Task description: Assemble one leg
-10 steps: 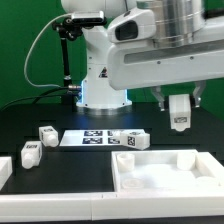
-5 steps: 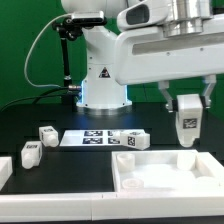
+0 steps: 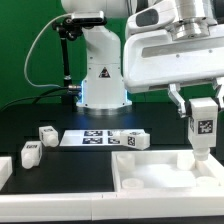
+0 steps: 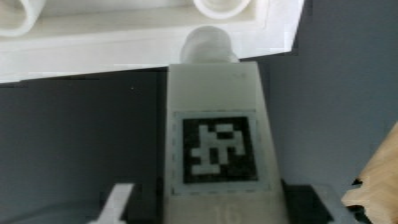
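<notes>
My gripper [image 3: 203, 106] is shut on a leg [image 3: 203, 128], a stubby white block with a black-and-white tag facing the camera. I hold it upright at the exterior view's right, its lower end just above the far right corner of the big white tray-like part [image 3: 150, 185]. In the wrist view the leg [image 4: 217, 120] runs from my gripper [image 4: 222, 208] toward the tray's rim [image 4: 107, 50], its rounded tip over the rim, short of a corner hole. Three more legs lie on the table: two [image 3: 46, 134] [image 3: 30, 153] at the left and one [image 3: 133, 141] by the tray.
The marker board [image 3: 90, 138] lies flat in the middle, in front of the robot base [image 3: 103, 95]. Another white part [image 3: 4, 170] shows at the left edge. A green backdrop stands behind.
My gripper with the leg has moved toward the exterior view's right, from above the table's far side to over the tray's far right corner. The other parts have not moved.
</notes>
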{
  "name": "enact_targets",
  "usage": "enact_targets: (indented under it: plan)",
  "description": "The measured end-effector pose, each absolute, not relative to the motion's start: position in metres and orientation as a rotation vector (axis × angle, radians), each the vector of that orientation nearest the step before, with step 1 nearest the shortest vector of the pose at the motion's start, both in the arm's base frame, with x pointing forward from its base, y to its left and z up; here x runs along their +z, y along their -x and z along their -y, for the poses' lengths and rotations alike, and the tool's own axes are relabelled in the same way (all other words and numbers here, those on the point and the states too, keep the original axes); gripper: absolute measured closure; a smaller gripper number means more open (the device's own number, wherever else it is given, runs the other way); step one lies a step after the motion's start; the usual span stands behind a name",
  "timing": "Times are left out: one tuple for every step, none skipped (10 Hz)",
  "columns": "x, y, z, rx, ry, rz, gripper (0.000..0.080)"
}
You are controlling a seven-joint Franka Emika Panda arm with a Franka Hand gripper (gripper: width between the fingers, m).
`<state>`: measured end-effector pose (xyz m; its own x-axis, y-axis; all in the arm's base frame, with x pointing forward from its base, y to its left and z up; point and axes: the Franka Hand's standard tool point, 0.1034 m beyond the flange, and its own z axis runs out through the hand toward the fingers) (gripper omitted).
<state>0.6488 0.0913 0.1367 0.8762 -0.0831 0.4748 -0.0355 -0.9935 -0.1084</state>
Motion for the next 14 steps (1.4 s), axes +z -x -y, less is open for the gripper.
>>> enact_targets:
  plan:
    - [0.135,-0.647,-0.093,-0.759,2.948,-0.086,0.0514]
    - [0.13,-0.64,-0.105,-0.837,2.93,-0.044,0.0514]
    - [0.121,-0.631,-0.112,-0.83,2.946,0.01,0.0513]
    - [0.121,-0.634,-0.107,-0.84,2.957,0.039,0.0512]
    - [0.119,-0.634,-0.107,-0.843,2.958,0.044,0.0512]
    - [0.116,-0.633,-0.107,-0.836,2.961,0.048,0.0512]
    - [0.111,-0.632,-0.104,-0.828,2.968,0.054,0.0512]
    - [0.108,-0.631,-0.103,-0.821,2.971,0.052,0.0512]
    - [0.104,-0.632,-0.103,-0.815,2.974,0.052,0.0512]
    - [0.101,-0.637,-0.102,-0.818,2.975,0.054,0.0512]
    - [0.099,-0.641,-0.104,-0.826,2.972,0.055,0.0512]
    - [0.099,-0.643,-0.105,-0.836,2.968,0.058,0.0512]
    - [0.099,-0.643,-0.109,-0.851,2.961,0.061,0.0512]
    - [0.099,-0.644,-0.115,-0.879,2.949,0.069,0.0512]
